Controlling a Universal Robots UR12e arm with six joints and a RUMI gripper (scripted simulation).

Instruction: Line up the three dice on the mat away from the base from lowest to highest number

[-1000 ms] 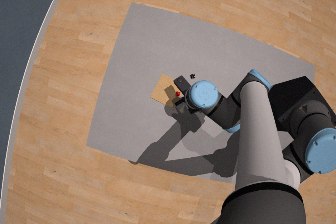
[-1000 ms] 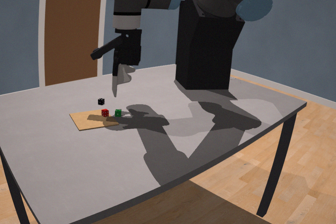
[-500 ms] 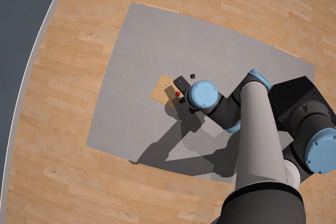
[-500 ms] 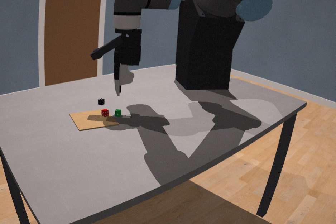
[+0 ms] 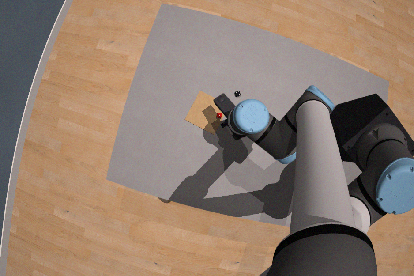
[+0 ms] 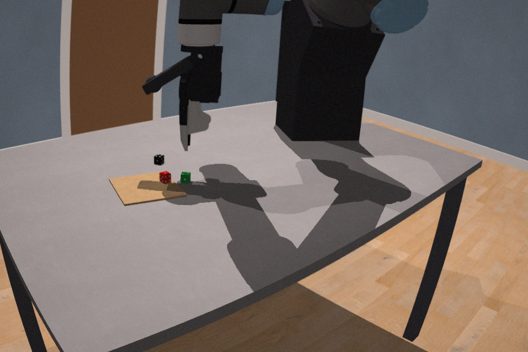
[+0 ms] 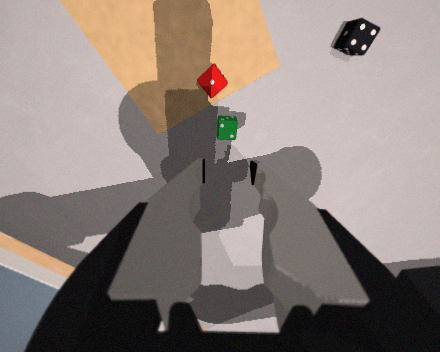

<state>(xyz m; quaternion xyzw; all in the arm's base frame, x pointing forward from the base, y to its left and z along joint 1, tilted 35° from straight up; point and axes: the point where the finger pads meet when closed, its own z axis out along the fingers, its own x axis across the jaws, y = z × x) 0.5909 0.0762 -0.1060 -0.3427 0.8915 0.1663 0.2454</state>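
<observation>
A tan mat (image 5: 197,114) (image 6: 130,193) (image 7: 111,35) lies on the grey table (image 5: 173,52) (image 6: 128,262). A red die (image 5: 219,115) (image 6: 165,176) (image 7: 212,80) sits on the mat at its edge nearest the arm. A green die (image 6: 185,177) (image 7: 227,127) sits just off the mat on the bare table; the wrist hides it in the overhead view. A black die (image 5: 237,93) (image 6: 159,159) (image 7: 356,36) stands apart on the table, off the mat. My gripper (image 6: 186,143) (image 7: 227,161) hangs above the table near the green die. Its fingers are narrowed with a gap, and nothing is between them.
The robot's dark pedestal (image 5: 361,115) (image 6: 323,83) stands at the table's back corner. The arm's shadow falls across the table and part of the mat. The table edge (image 6: 341,249) is well away from the dice.
</observation>
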